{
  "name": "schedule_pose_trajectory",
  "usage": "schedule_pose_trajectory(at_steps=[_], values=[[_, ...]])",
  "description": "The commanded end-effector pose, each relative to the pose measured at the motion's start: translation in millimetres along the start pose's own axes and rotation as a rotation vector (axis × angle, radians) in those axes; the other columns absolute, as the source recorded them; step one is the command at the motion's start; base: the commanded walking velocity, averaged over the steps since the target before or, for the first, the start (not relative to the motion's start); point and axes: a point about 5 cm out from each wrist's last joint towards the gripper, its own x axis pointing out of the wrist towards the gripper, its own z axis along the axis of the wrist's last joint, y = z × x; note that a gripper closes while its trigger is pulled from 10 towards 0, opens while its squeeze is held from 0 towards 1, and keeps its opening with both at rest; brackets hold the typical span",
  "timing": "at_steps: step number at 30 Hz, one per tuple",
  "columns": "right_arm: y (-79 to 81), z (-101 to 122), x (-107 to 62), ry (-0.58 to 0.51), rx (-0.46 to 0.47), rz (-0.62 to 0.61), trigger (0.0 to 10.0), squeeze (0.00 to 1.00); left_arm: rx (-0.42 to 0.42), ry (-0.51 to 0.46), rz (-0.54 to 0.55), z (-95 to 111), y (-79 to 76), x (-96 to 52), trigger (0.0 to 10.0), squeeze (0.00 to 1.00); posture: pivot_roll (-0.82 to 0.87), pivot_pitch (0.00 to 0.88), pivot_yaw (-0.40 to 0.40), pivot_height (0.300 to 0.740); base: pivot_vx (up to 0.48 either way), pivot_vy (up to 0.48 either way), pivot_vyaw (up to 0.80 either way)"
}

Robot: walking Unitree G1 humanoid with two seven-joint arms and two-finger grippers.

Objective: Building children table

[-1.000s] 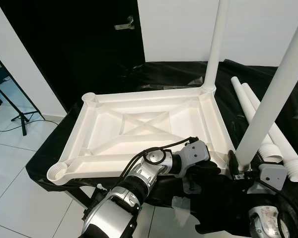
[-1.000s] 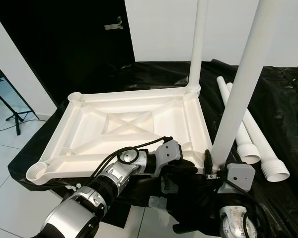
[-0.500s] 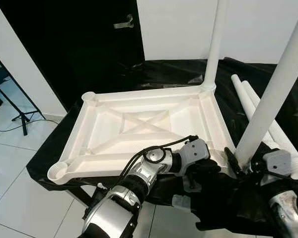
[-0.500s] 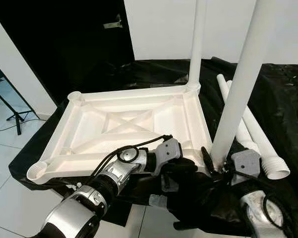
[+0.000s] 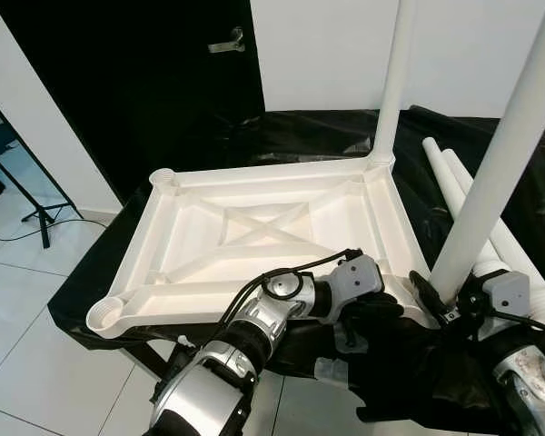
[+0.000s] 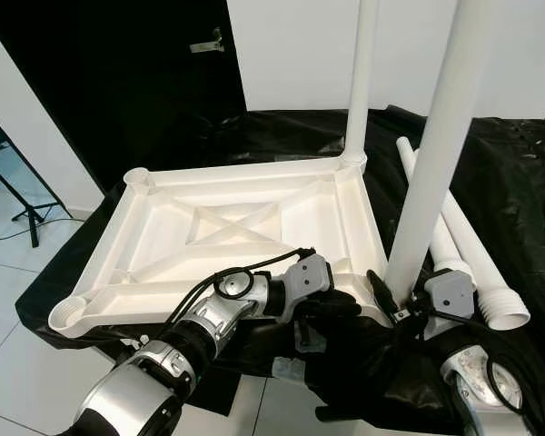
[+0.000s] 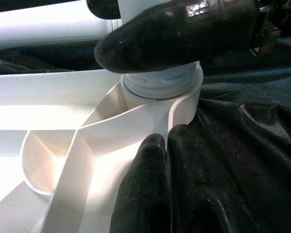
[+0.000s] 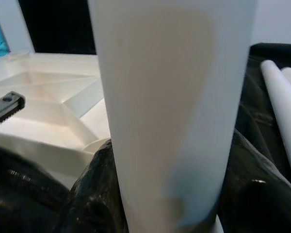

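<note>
White tabletop (image 5: 254, 241) lies upside down on black-draped surface (image 5: 282, 136). Far-right corner holds one upright leg (image 5: 392, 86). Near-right corner holds second leg (image 5: 495, 177), standing in its socket. Right gripper (image 5: 445, 300) clasps that leg low down — fingers closed around it. Left gripper (image 7: 167, 194) pinches tabletop rim by same corner, fingers nearly together. Two spare legs (image 5: 500, 241) lie on cloth just right of tabletop.

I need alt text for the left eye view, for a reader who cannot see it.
An upturned white tabletop lies on black cloth, with two white legs standing in its right corners. The right gripper is at the near leg; the left gripper is at the near edge beside it. Two spare legs lie to the right.
</note>
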Motion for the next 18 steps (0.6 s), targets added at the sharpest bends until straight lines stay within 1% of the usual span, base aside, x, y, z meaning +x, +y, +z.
schedule_pose_trajectory(at_steps=[1,2,3,4,5,6,7,8,9,10,11,14,15,16,17,18], values=[[5.7,-15.4,-7.5,0.080,0.034,-0.097,0.0,0.00,-0.190,0.217,0.012,-57.7,-27.1,-4.9,10.0,0.00,0.02,0.000,0.092,0.740,0.000,0.000,0.00],[5.7,-15.4,-7.5,0.080,0.034,-0.097,0.0,0.00,-0.190,0.217,0.012,-57.7,-27.1,-4.9,10.0,0.00,0.02,0.000,0.092,0.740,0.000,0.000,0.00],[4.7,-15.4,-9.7,0.068,0.034,-0.226,0.0,0.00,-0.190,0.216,0.011,-57.5,-27.3,-4.5,10.0,0.00,0.02,0.000,0.092,0.740,0.000,0.000,0.00],[4.7,-15.4,-9.7,0.068,0.034,-0.226,0.0,0.00,-0.190,0.216,0.011,-57.5,-27.3,-4.5,10.0,0.00,0.02,0.000,0.092,0.740,0.000,0.000,0.00],[3.1,-14.1,-12.4,0.052,0.024,-0.340,0.0,0.00,-0.190,0.216,0.010,-57.5,-27.5,-4.3,10.0,0.00,0.02,0.000,0.096,0.740,0.000,0.000,0.00],[3.1,-14.1,-12.4,0.052,0.024,-0.340,0.0,0.00,-0.190,0.216,0.010,-57.5,-27.5,-4.3,10.0,0.00,0.02,0.000,0.096,0.740,0.000,0.000,0.00],[1.5,-11.8,-14.7,0.035,0.011,-0.434,0.0,0.00,-0.189,0.216,0.009,-57.4,-27.6,-4.2,10.0,0.00,0.02,0.000,0.097,0.740,0.000,0.000,0.00],[1.5,-11.8,-14.7,0.035,0.011,-0.434,0.0,0.00,-0.189,0.216,0.009,-57.4,-27.6,-4.2,10.0,0.00,0.02,0.000,0.097,0.740,0.000,0.000,0.00],[-0.3,-9.8,-16.5,0.024,-0.001,-0.506,0.0,0.00,-0.188,0.218,0.008,-57.5,-27.6,-4.3,10.0,0.00,0.02,0.000,0.097,0.740,0.000,0.000,0.00],[-0.3,-9.8,-16.5,0.024,-0.001,-0.506,0.0,0.00,-0.188,0.218,0.008,-57.5,-27.6,-4.3,10.0,0.00,0.02,0.000,0.097,0.740,0.000,0.000,0.00],[-1.6,-9.0,-17.5,0.021,-0.002,-0.559,0.0,0.00,-0.187,0.219,0.008,-57.5,-27.4,-4.4,10.0,0.00,0.02,0.000,0.098,0.740,0.000,0.000,0.00],[0.3,-9.7,-16.1,0.025,0.010,-0.574,0.0,0.00,-0.186,0.220,0.007,-57.5,-27.2,-4.6,10.0,0.00,0.02,0.000,0.100,0.740,0.000,0.000,0.00],[6.1,-10.8,-11.9,0.033,0.017,-0.532,4.7,0.00,-0.184,0.221,0.006,-57.7,-27.3,-4.7,10.0,0.00,0.02,0.000,0.100,0.740,0.000,0.000,0.00],[11.3,-10.8,-7.4,0.036,0.014,-0.470,10.0,0.00,-0.183,0.222,0.003,-57.9,-27.7,-4.6,10.0,0.00,0.01,0.000,0.099,0.740,0.000,0.000,0.00],[11.3,-10.8,-7.4,0.036,0.014,-0.470,10.0,0.00,-0.183,0.222,0.003,-57.9,-27.7,-4.6,10.0,0.00,0.01,0.000,0.099,0.740,0.000,0.000,0.00],[15.0,-10.8,-4.2,0.036,0.015,-0.417,10.0,0.00,-0.183,0.223,0.002,-58.0,-28.0,-4.5,10.0,0.00,0.01,0.000,0.099,0.740,0.000,0.000,0.00]])
